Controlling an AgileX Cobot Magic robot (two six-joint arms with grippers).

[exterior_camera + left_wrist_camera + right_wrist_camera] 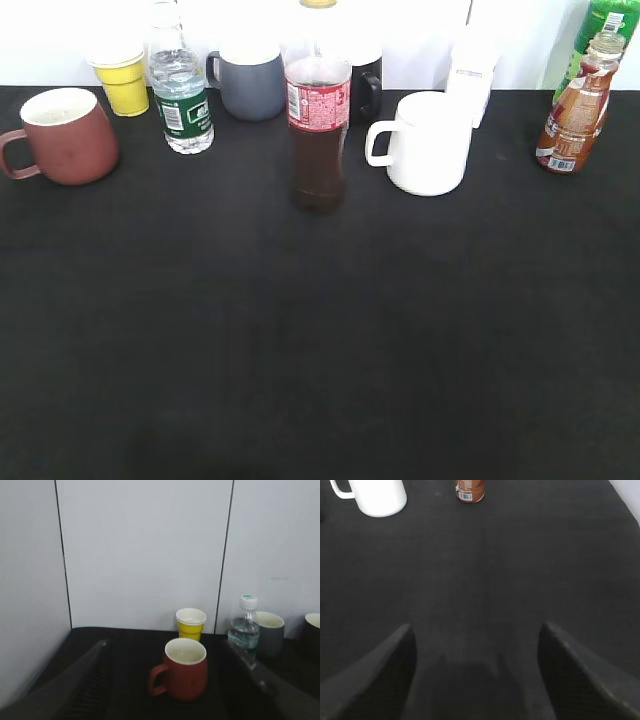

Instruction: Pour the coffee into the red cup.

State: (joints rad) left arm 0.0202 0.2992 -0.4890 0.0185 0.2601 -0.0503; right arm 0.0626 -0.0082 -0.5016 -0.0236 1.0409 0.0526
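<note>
The left gripper is spread wide, its two dark fingers framing the lower corners of the left wrist view with nothing between them. It hangs above the black desk and faces the red cup, which stands upright straight ahead, handle to the left, its white inside showing.

The right gripper is likewise spread and holds nothing; its fingers sit low in the right wrist view over bare desk. Far ahead of it stand the white mug and, just to the right of that, the base of the coffee.

In the exterior view neither gripper shows. The red cup sits at the far left of the desk, and the coffee stands upright at the far right, well apart from it, with a green bottle close behind it. Between them, along the back, stand a yellow cup, a water bottle, a grey-blue mug, a red-labelled cola bottle and the white mug, its handle to the left.
</note>
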